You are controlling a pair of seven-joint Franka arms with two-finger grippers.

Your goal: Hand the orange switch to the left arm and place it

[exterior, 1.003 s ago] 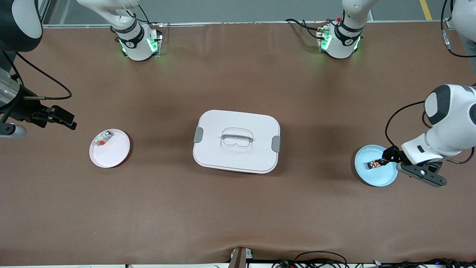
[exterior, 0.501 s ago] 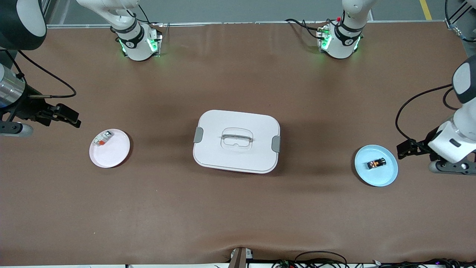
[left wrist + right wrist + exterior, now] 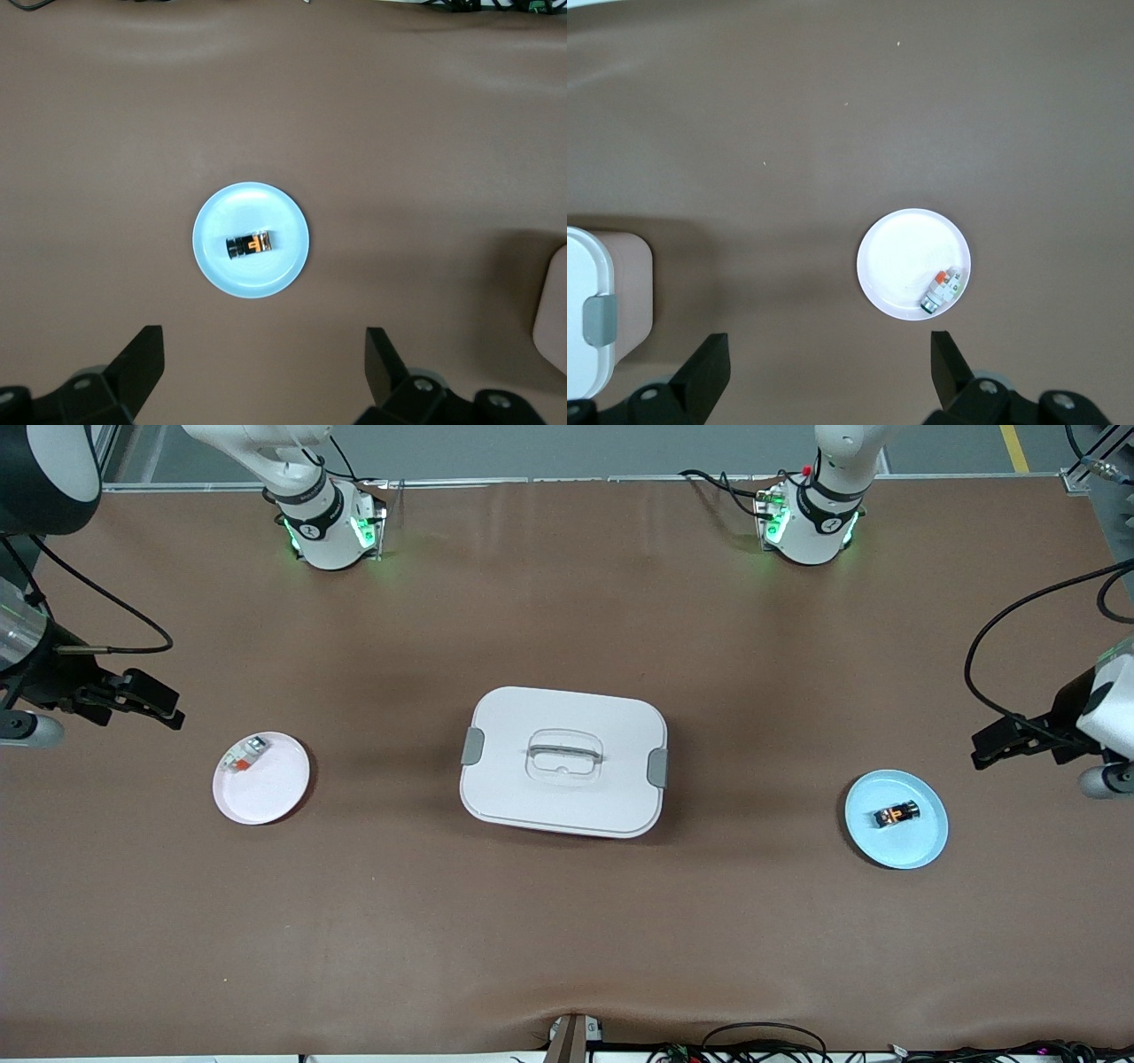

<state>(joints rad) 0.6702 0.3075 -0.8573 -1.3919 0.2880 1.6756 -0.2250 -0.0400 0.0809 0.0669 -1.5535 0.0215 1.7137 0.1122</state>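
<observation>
Switch at rest on the blue plate as both arms hang clear of the box

Across the front view: the right tool (image 3: 146, 702) hovers wide and empty near the pink plate (image 3: 275, 793), which holds a small white-grey part (image 3: 244, 755); the white box (image 3: 563, 761) sits shut at mid-table (image 3: 567, 921); the orange switch (image 3: 897, 814) lies on the blue plate (image 3: 921, 846) toward the left arm's end, with the left tool (image 3: 997, 744) wide, empty, just beside that plate. Judging by this, the transfer looks complete.
</observation>
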